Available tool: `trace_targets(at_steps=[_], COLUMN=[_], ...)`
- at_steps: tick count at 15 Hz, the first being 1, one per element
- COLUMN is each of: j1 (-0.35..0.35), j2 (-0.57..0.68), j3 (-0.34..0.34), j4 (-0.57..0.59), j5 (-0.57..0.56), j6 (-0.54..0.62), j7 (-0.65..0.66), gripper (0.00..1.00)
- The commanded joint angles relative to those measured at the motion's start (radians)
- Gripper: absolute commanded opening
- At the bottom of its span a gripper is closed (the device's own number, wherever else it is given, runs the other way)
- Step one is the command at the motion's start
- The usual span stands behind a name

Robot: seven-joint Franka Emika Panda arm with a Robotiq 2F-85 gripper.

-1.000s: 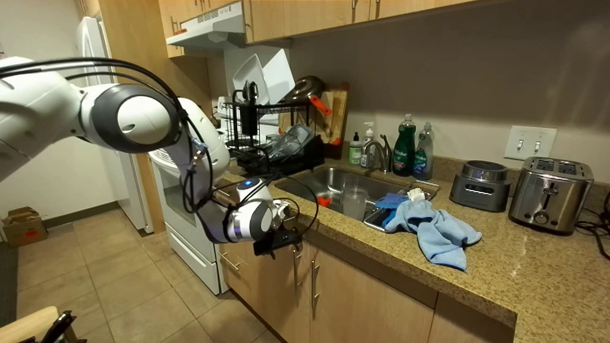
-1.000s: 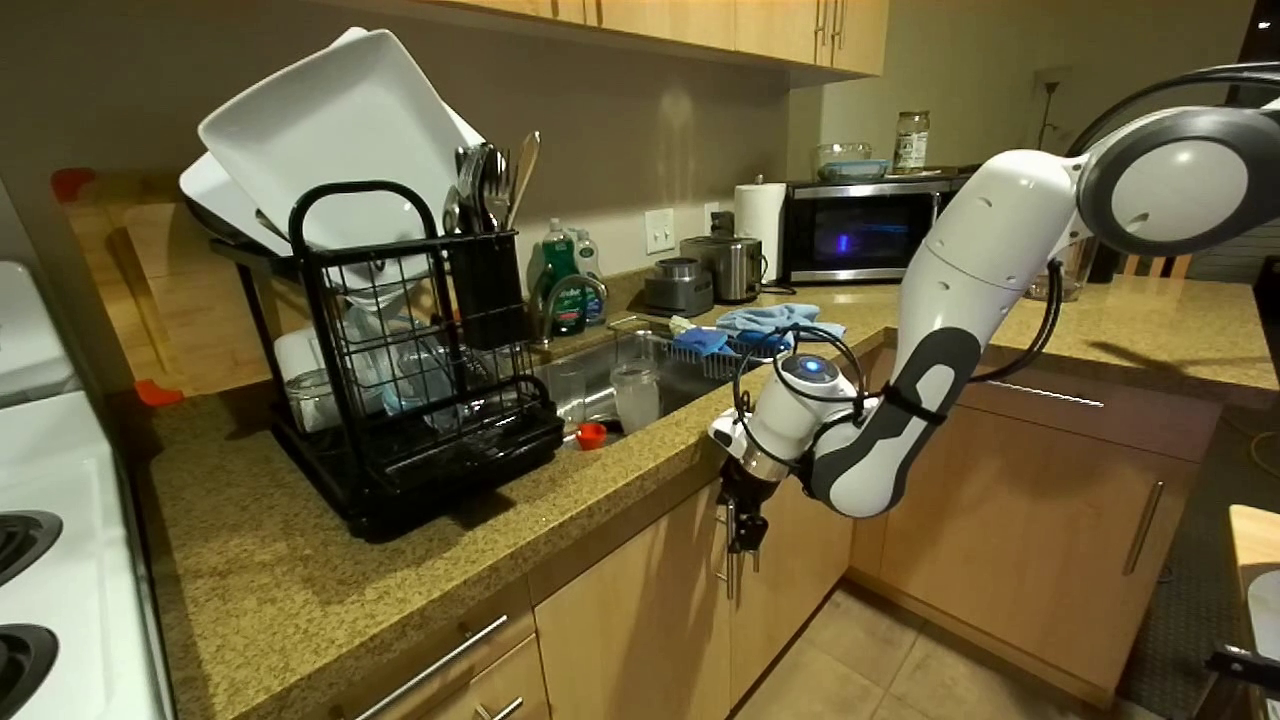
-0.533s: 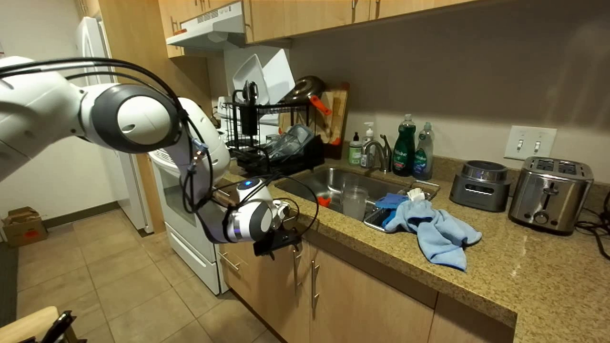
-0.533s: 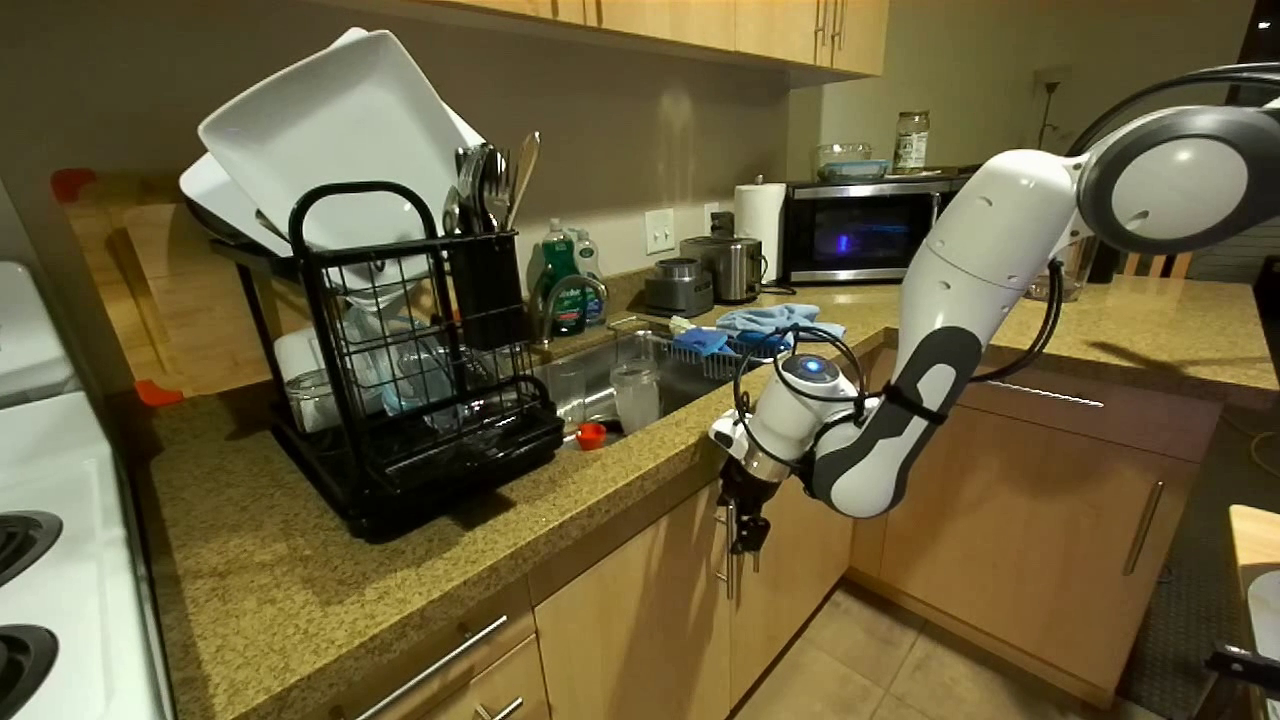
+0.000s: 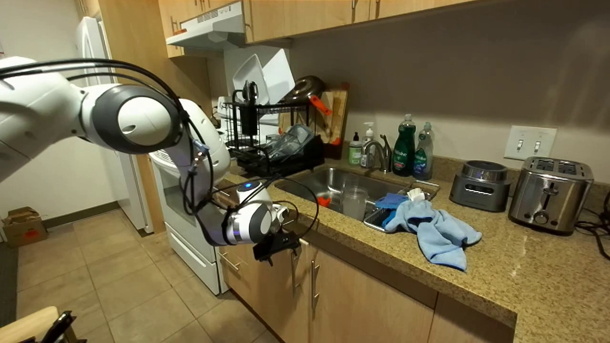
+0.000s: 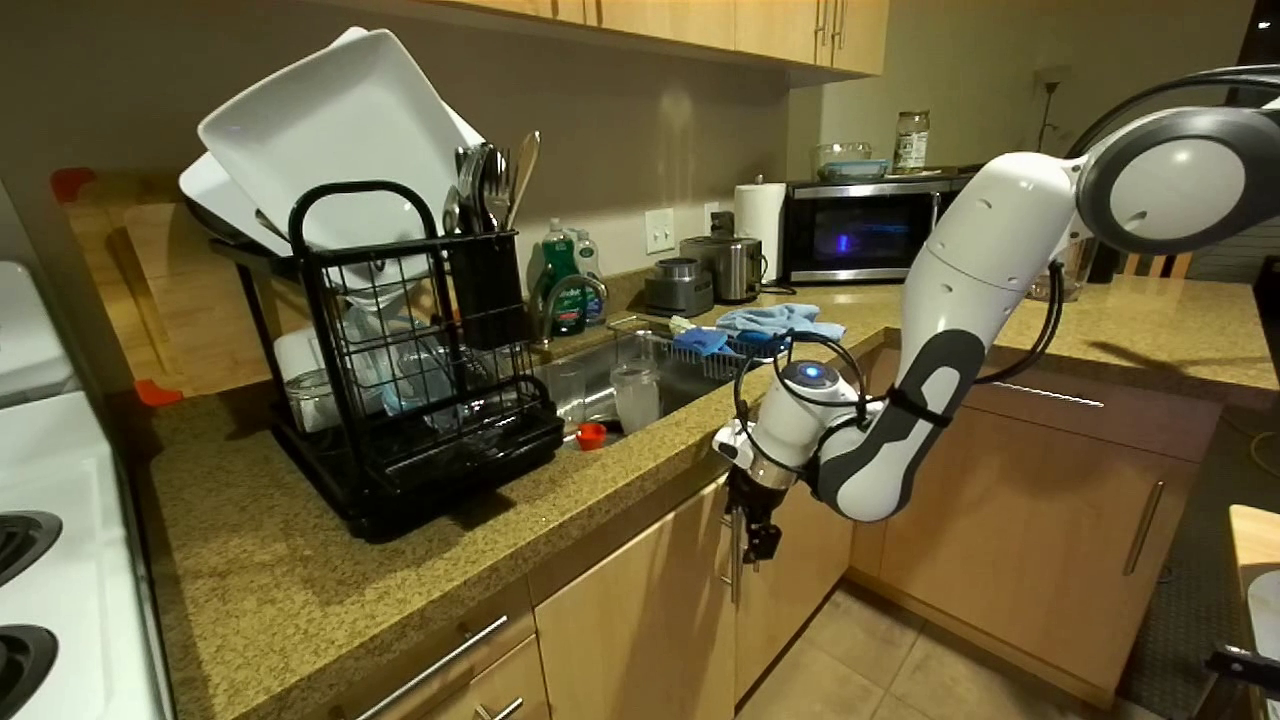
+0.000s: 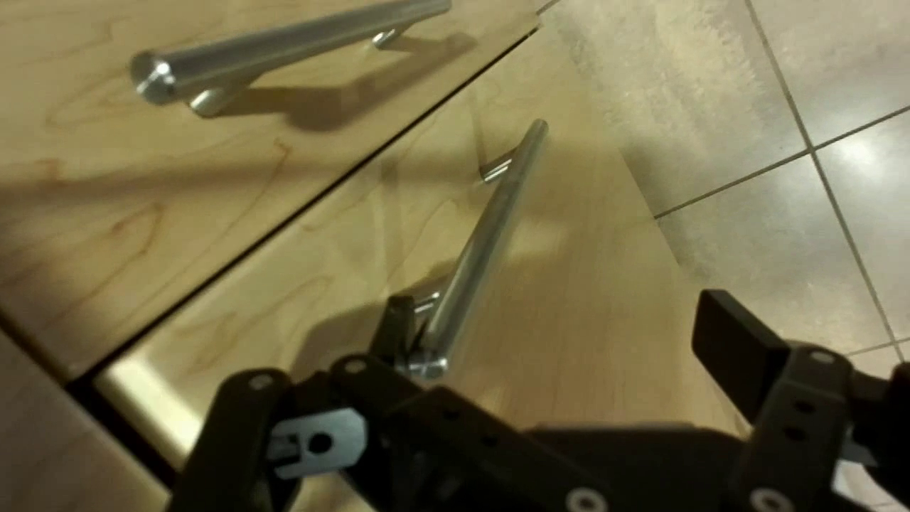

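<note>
Jutting from two adjoining cabinet doors (image 7: 583, 299), two bar handles (image 7: 298, 44) stand near the gripper (image 7: 554, 313), its two fingers (image 7: 739, 352) spread wide, one just beside the nearer handle (image 7: 483, 243).

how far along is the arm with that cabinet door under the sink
Done: the tool is at the handle, one finger apparently tucked behind it near one end, the other standing well clear. In hand: the cabinet door looks just ajar, its top edge showing as a pale strip. Left: most of the swing, it seems, since it sits only slightly out from the neighbouring door.
</note>
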Motion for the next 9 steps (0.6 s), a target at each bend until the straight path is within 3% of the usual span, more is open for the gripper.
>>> trace_targets(at_steps=[1,9], j1=[-0.04,-0.081], j2=[0.016,0.01], j3=[0.05,0.103], j4=[-0.019,-0.028], j5=[-0.016,-0.005], j6=[-0.065,-0.078], j7=[-0.065,-0.094], gripper=[1.0,1.0])
